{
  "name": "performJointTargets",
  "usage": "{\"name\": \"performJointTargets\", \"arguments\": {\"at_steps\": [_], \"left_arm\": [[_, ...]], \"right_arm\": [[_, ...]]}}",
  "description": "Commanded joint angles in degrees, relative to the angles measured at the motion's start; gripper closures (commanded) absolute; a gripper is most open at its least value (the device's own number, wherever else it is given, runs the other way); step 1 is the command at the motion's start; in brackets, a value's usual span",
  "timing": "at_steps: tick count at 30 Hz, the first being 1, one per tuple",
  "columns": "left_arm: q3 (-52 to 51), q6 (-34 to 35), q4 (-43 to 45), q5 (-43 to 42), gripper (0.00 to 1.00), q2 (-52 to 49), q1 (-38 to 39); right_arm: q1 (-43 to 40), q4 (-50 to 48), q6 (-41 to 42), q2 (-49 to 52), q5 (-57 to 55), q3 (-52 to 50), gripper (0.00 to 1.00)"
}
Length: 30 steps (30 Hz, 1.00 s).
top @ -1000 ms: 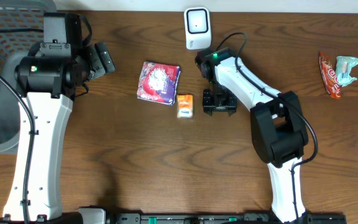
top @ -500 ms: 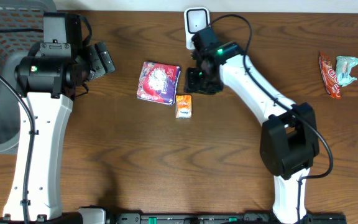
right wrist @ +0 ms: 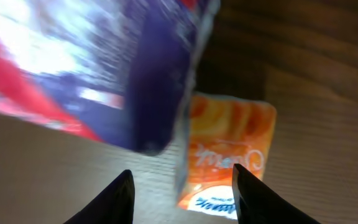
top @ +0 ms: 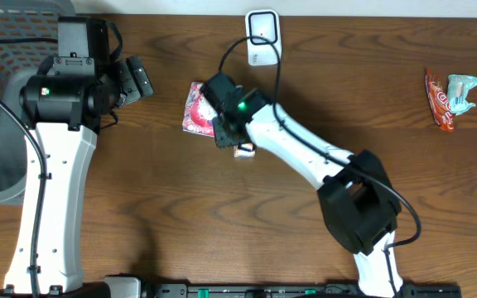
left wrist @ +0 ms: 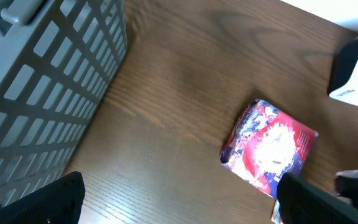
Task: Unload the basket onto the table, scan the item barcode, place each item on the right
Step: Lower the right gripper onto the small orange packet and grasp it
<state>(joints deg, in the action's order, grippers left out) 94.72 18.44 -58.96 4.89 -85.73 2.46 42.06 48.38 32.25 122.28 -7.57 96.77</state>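
- Overhead, the right gripper (top: 228, 126) hides part of the red packet (top: 195, 112) and orange sachet (top: 244, 151).
- Its jaws stand apart, empty.
- Left gripper (left wrist: 185, 202) gapes wide, empty.

Overhead cam: straight down, far off, whole worktop (top: 139, 207). L wrist cam: oblique, mid-range, facing basket (left wrist: 42, 93) & red packet (left wrist: 271, 148). R wrist cam: v. close, blurred, same packet + orange pack (right wrist: 229, 155).

Red pouch (right wrist: 73, 62) crowds orange packet (right wrist: 235, 149) left edge.
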Motion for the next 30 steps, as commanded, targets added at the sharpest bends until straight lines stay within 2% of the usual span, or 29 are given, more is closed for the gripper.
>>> {"name": "performJointTargets", "arguments": {"at_steps": [1,7,9,12,15,17,18,22,30], "left_arm": [[-0.52,0.74,-0.17,0.72,0.02,-0.33,-0.04],[-0.52,0.74,-0.15,0.72,0.02,-0.33,-0.04],[-0.52,0.74,-0.15,0.72,0.02,-0.33,-0.04],[-0.52,0.74,-0.17,0.72,0.02,-0.33,-0.04],[-0.52,0.74,-0.15,0.72,0.02,-0.33,-0.04],[-0.52,0.74,-0.17,0.72,0.02,-0.33,-0.04],[-0.52,0.74,-0.15,0.72,0.02,-0.33,-0.04],[-0.52,0.74,-0.15,0.72,0.02,-0.33,-0.04],[-0.52,0.76,-0.15,0.72,0.02,-0.33,-0.04]], "right_arm": [[1.49,-1.84,3.76,1.01,-9.31,-3.76,0.53],[1.97,-10.34,3.69,1.01,-9.97,-11.08,0.53],[1.97,-11.61,3.72,1.01,-10.19,-12.61,0.56],[1.62,-11.37,3.98,1.01,-10.12,-12.98,0.71],[0.85,-10.78,3.96,0.94,-9.01,-12.33,0.81],[-0.28,-8.87,3.96,0.85,-6.91,-11.1,0.96],[-0.98,-7.8,3.96,0.76,-5.62,-10.4,0.99],[-6.36,-3.3,1.6,-0.66,5.31,-6.93,0.99],[-21.62,-3.15,-13.33,-2.12,42.12,-6.08,0.99]]}}
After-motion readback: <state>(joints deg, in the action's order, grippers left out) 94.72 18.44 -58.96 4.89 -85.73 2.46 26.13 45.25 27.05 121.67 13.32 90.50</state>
